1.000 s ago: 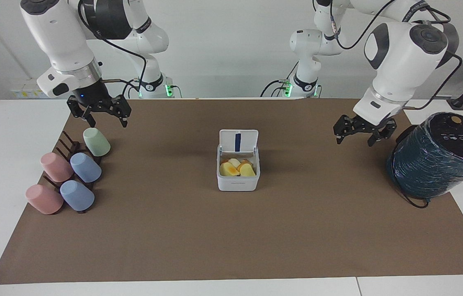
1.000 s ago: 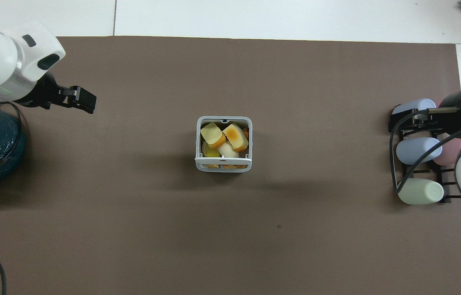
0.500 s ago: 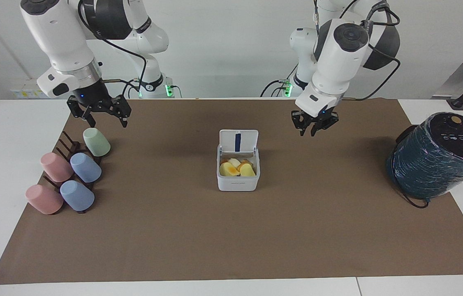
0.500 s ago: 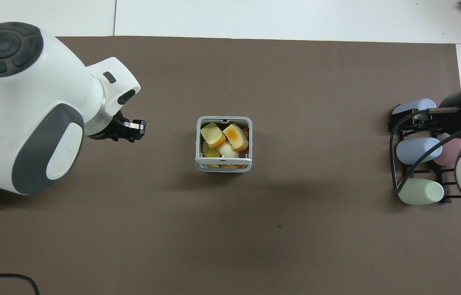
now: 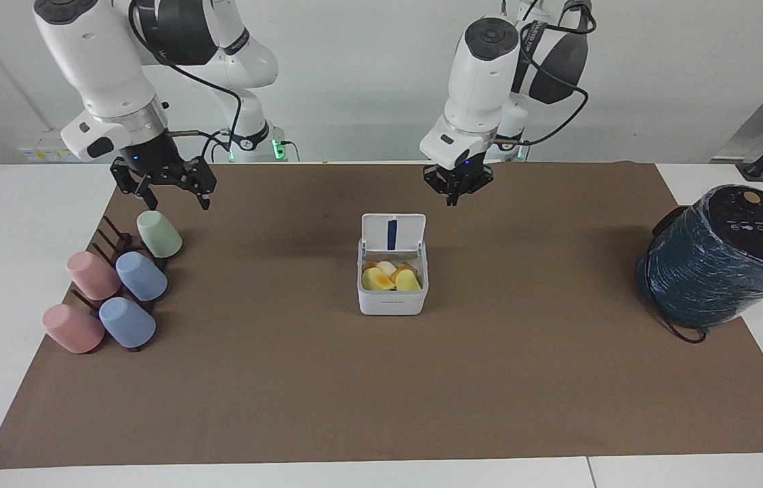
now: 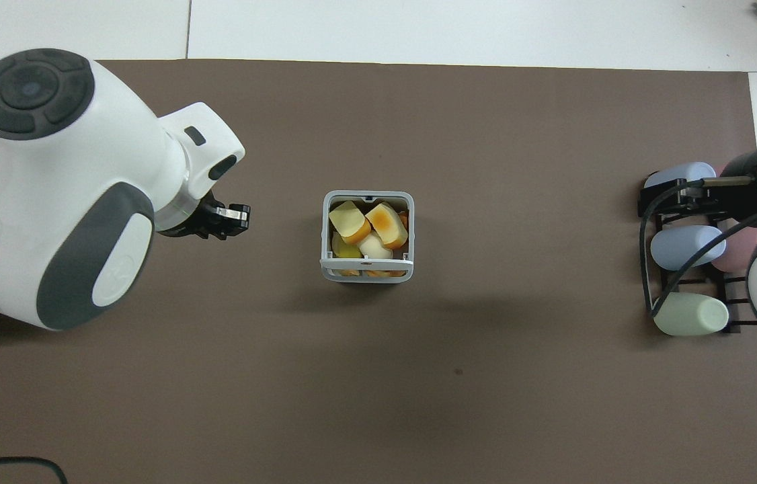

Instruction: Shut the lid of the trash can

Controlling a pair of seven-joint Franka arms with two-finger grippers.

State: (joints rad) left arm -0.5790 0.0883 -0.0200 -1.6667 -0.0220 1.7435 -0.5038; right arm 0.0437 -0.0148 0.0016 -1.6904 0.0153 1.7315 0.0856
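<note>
Facing view: the trash can (image 5: pixel 392 298), a small white square box, sits at frame centre on the brown mat (image 5: pixel 381 400) of the desk (image 5: pixel 9 237). Its lid (image 5: pixel 393 234) stands upright on the hinge at the wall nearer the robots, blue strip facing the camera. Yellow and orange scraps (image 5: pixel 389 276) lie below the rim. By judgement it is light thin plastic: the flap is stiff but free on its hinge, and the box would likely slide under a hard shove, so press the lid's top edge or outer face rather than gripping it. The left hand (image 5: pixel 456 195), fingers drawn narrow, hangs in the upper middle of the frame over bare mat beside the lid, apart from it. The right hand (image 5: pixel 177 195), spread wide, waits over the cup rack (image 5: pixel 114 240). The teal wrapped cylinder (image 5: pixel 707 271) stands well apart at the left arm's end. Overhead view: the trash can (image 6: pixel 326 228) is at frame centre, the lid (image 6: pixel 366 265) seen edge-on along its lower rim. The left hand (image 6: pixel 234 216) is level with the box and clear of it. Open mat surrounds the box, leaving room for the flap to swing.
</note>
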